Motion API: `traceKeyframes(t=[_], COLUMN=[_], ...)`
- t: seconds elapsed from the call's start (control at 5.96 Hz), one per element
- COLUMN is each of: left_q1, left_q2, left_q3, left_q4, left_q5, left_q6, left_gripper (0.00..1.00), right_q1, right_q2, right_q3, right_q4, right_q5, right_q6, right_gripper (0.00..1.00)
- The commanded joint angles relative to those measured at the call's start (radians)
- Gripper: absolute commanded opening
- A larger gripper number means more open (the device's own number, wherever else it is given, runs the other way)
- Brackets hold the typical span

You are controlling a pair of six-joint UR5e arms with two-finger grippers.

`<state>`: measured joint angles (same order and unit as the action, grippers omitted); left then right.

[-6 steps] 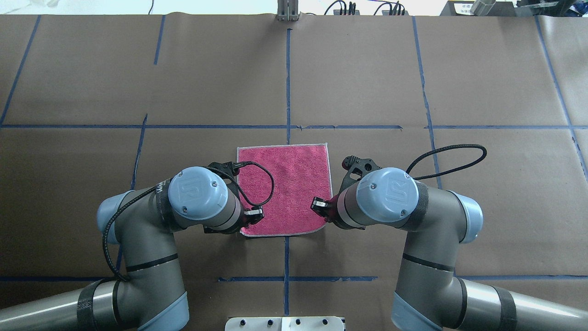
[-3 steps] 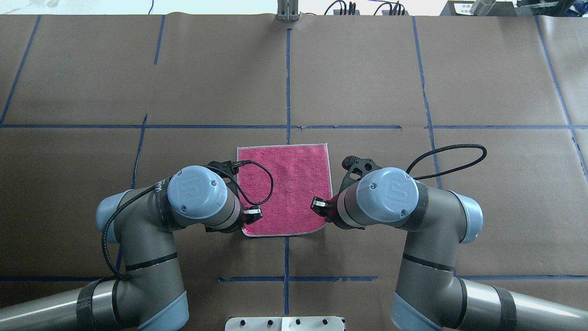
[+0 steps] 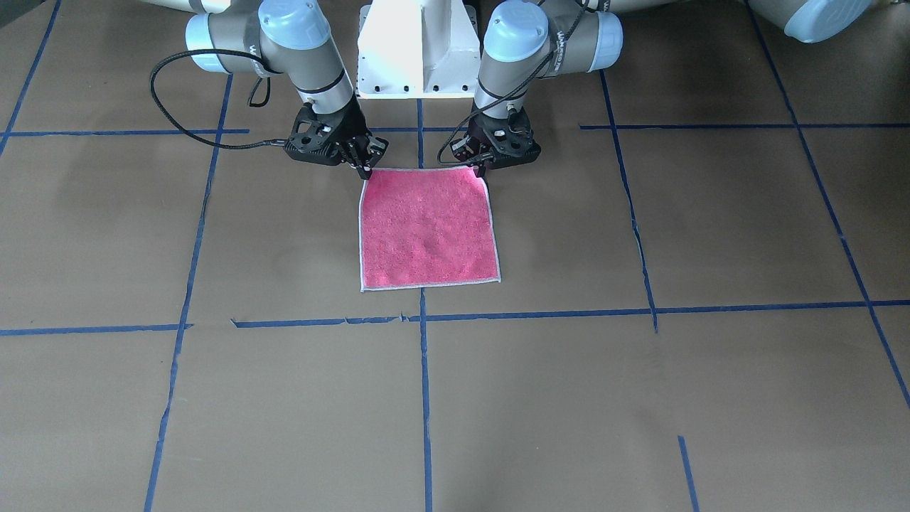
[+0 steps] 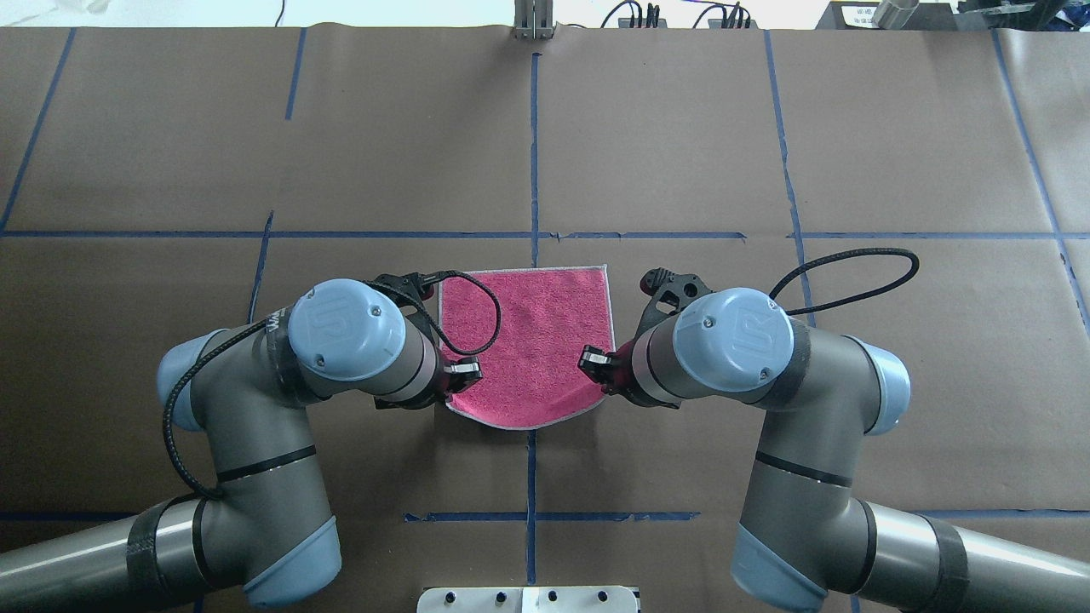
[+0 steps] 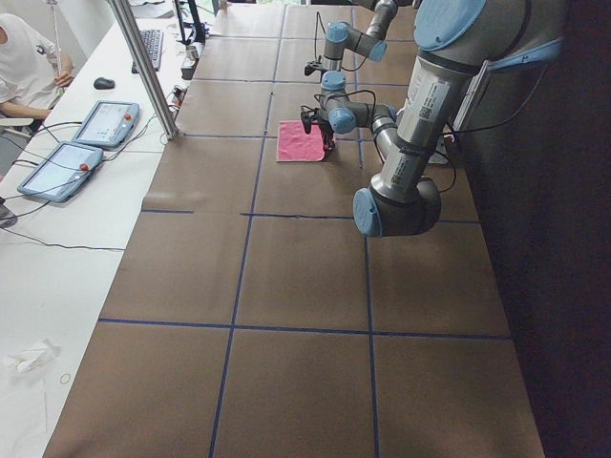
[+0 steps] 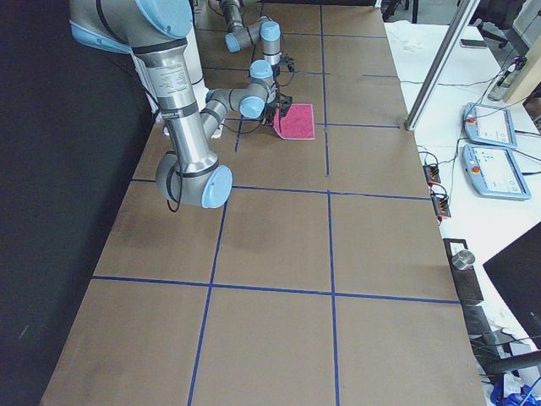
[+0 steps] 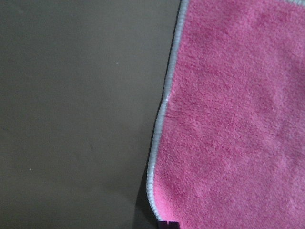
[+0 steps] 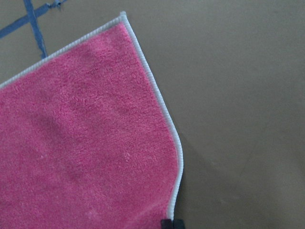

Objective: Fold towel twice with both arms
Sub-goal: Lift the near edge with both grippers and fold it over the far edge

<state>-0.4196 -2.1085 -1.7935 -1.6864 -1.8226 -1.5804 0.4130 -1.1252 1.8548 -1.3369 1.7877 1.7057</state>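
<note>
The pink towel (image 4: 536,340) lies pink face up on the brown table (image 4: 681,153), also seen in the front view as the towel (image 3: 425,227). My left gripper (image 3: 485,169) is shut on its near-left corner. My right gripper (image 3: 365,171) is shut on its near-right corner. Both corners are raised a little off the table, so the near edge (image 4: 524,426) sags in a curve between them. The far edge rests flat. In each wrist view the towel (image 7: 238,119) (image 8: 86,133) covers part of the frame with a dark fingertip at the bottom. The grey face is hidden.
The white pedestal base (image 3: 418,50) stands just behind the towel's near edge. Blue tape lines (image 4: 533,153) cross the table. A metal post (image 5: 143,67), two tablets (image 5: 105,122) and a seated person (image 5: 24,57) are at the far side bench.
Both wrists have shifted slightly forward over the towel and risen. The towel's near edge, straight and flat before, has lifted at its two corners and now bows.
</note>
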Motion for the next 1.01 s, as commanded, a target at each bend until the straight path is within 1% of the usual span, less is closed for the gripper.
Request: traceKeyframes(t=[0.0, 0.17, 0.34, 0.67, 0.84], left_q1=[-0.059, -0.085, -0.093, -0.094, -0.106], left_q2=[-0.001, -0.004, -0.004, -0.005, -0.042], left_q3=[0.015, 0.017, 0.020, 0.028, 0.083], left_q4=[-0.015, -0.019, -0.060, -0.065, -0.067], left_q5=[-0.001, -0.003, -0.001, 0.000, 0.002], left_q6=[0.029, 0.033, 0.033, 0.028, 0.026], left_gripper=[0.00, 0.00, 0.00, 0.00, 0.00], right_q1=[0.042, 0.067, 0.084, 0.110, 0.133], right_q2=[0.001, 0.008, 0.027, 0.068, 0.129], right_q3=[-0.006, -0.026, -0.046, -0.092, -0.165], right_q4=[0.004, 0.004, 0.004, 0.005, 0.005], right_q5=[0.001, 0.001, 0.001, 0.002, 0.004], right_q6=[-0.006, -0.008, -0.008, -0.009, -0.009], right_gripper=[0.00, 0.01, 0.01, 0.01, 0.01])
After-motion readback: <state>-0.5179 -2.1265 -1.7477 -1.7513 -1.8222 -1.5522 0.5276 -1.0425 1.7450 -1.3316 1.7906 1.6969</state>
